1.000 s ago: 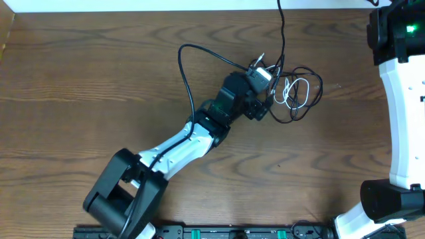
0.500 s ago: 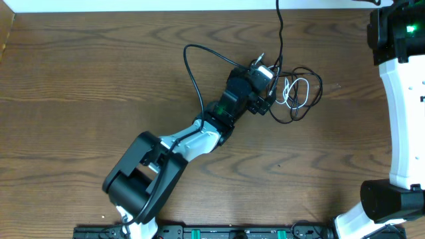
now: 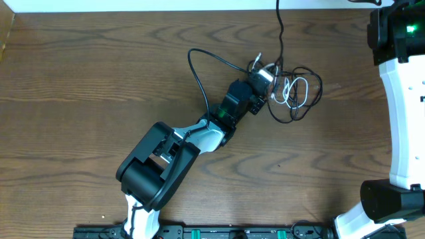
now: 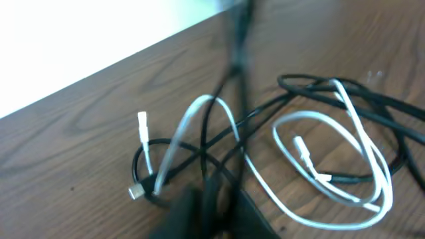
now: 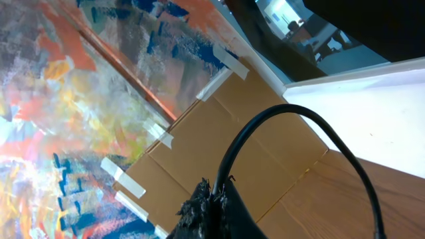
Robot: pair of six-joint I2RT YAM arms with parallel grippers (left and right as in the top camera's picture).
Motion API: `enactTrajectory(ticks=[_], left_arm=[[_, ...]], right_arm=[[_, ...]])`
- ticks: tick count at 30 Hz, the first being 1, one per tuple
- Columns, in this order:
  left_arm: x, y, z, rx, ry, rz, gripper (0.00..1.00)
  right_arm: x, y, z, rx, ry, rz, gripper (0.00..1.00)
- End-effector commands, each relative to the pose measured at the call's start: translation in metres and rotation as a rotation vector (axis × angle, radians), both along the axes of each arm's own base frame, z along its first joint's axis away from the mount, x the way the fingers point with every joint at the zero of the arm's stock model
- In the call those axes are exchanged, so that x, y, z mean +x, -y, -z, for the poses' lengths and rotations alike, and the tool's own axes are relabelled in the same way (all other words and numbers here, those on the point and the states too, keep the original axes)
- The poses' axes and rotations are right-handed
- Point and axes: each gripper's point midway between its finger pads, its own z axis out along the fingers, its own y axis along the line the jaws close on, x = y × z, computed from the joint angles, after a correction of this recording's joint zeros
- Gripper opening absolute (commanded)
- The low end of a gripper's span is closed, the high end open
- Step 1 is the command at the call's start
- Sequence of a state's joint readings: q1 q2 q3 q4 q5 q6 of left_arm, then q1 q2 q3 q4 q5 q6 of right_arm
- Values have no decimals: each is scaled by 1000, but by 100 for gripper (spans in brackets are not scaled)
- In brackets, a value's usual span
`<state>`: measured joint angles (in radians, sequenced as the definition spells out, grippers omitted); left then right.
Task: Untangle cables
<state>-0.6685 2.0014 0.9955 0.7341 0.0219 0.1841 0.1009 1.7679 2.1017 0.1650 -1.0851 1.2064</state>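
**Overhead**
- Table (image 3: 99, 79): dark wood-grain top. A pale strip of wall or floor (image 3: 133, 5) runs along the 12 o'clock edge.
- Cables (image 3: 295, 96): one tangle at about 2 o'clock from the table's centre. The short white cable (image 3: 294, 91) is coiled inside the loops of the black cables (image 3: 310, 106).
- Left gripper (image 3: 267, 81): reaches up from a base at 7 o'clock, with its tip touching the 9 o'clock side of the tangle.
- Right arm (image 3: 398, 113): stands along the 3 o'clock edge, well apart from the tangle. Its gripper is out of this view.

**Left wrist**
- The fingers are a dark blur at 6 o'clock, pressed together where black and white strands cross. Whether a strand is caught between them cannot be told.
- A white plug (image 4: 142, 123) stands at 9 o'clock.
- Judgement: the step is to seize one strand and draw it clear. It goes best by pulling slowly towards open table, on a single cable and away from the crossing, so the loops slacken rather than cinch.

**Right wrist**
- Right gripper (image 5: 211, 202): tips closed on an arching black cord, aimed off the table.
- Behind it are taped cardboard (image 5: 265, 133) and a painted panel (image 5: 66, 99) at 9 o'clock.
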Motion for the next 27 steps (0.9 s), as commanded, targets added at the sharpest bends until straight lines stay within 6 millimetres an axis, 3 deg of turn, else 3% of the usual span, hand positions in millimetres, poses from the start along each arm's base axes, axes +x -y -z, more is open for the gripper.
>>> enactTrajectory(ticks=[1, 7, 13, 18, 19, 21, 27], left_arm=[[8, -1, -16, -16, 36, -16, 8], [10, -11, -48, -40, 66, -34, 8], [-1, -36, -94, -26, 50, -60, 8], [-21, -69, -153, -42, 72, -91, 7], [-28, -83, -178, -60, 99, -107, 8], [-35, -101, -201, -78, 127, -132, 7], [-43, -153, -232, -86, 154, -227, 7]], right_arm=[[-6, 6, -8, -1, 16, 5, 1], [6, 22, 4, -39, 3, 51, 1], [42, 50, 51, -155, -70, 229, 1], [75, 87, 106, -350, -131, 492, 1], [85, 104, 126, -447, -150, 600, 1], [92, 122, 143, -535, -176, 698, 1], [102, 178, 176, -786, -225, 970, 1]])
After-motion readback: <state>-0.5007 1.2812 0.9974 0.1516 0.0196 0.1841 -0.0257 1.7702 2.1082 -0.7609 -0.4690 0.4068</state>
